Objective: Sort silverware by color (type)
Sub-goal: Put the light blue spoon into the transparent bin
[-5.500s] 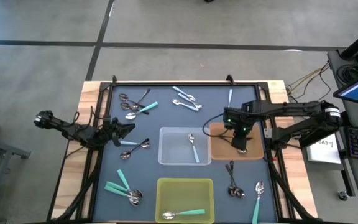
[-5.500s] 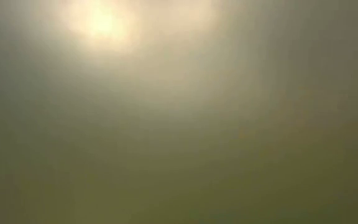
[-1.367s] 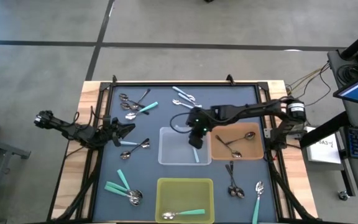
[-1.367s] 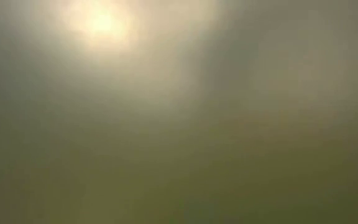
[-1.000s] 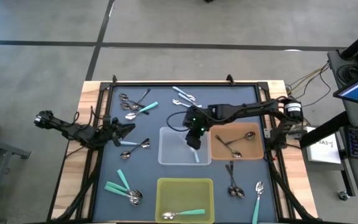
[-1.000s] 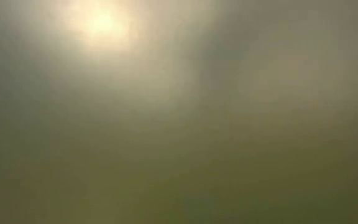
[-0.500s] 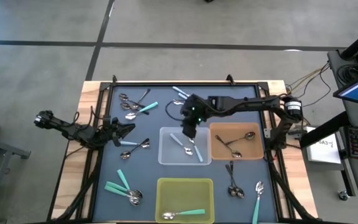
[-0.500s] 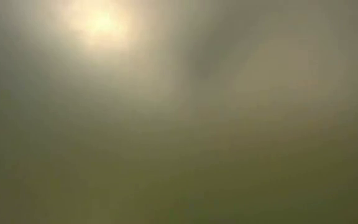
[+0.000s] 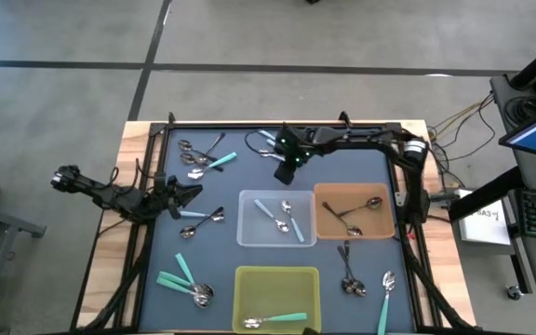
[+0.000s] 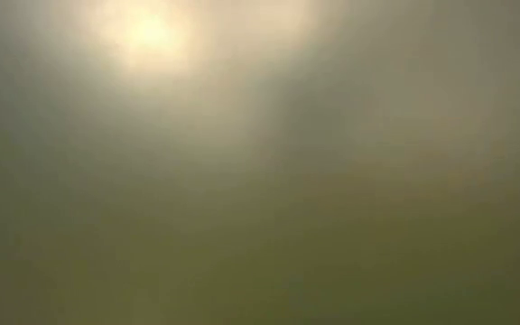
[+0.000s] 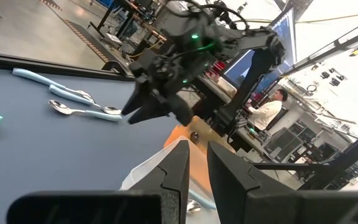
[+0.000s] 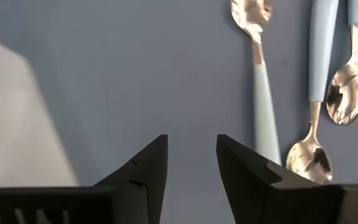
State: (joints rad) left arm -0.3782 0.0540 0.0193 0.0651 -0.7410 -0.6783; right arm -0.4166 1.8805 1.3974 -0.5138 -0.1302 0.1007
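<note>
My right gripper (image 9: 284, 171) (image 12: 191, 158) hangs open over the dark mat near the table's far edge, with nothing between its fingers. It is just short of three loose light-blue spoons (image 9: 266, 137) (image 12: 263, 93). The clear bin (image 9: 242, 223) holds two light-blue spoons (image 9: 268, 212). Dark-handled spoons (image 9: 347, 220) lie in the brown bin (image 9: 319, 223), and a teal spoon (image 9: 277, 319) lies in the yellow-green bin (image 9: 242, 288). My left gripper (image 9: 194, 193) (image 11: 197, 165) waits at the mat's left edge, its fingers a narrow gap apart and empty.
Loose spoons lie on the mat: a mixed cluster at far left (image 9: 203, 158), two by my left gripper (image 9: 205, 221), teal ones at near left (image 9: 182, 277), dark ones (image 9: 350, 274) and a teal one (image 9: 385, 302) at near right. The low view shows only blur.
My right gripper has let go of a light-blue spoon over the clear bin, and that spoon now lies there beside the first one. The gripper has then moved toward the table's far edge, to the loose light-blue spoons.
</note>
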